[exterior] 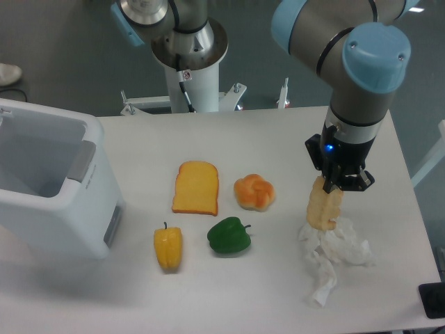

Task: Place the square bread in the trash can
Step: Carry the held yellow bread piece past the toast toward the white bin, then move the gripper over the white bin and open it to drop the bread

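Observation:
The square bread (324, 207), pale cream-yellow and lumpy, hangs upright at the right of the table with my gripper (332, 186) shut on its top end. Its lower end is just above or touching a crumpled white tissue (332, 256); I cannot tell which. The trash can (52, 184), a large white boxy bin with a grey panel at its rim, stands open at the far left, well away from the gripper.
A flat golden toast slice (196, 187) and a round knotted bun (254, 192) lie mid-table. In front of them sit a yellow pepper (168, 248) and a green pepper (229, 236). The arm's base (189, 49) rises at the back edge.

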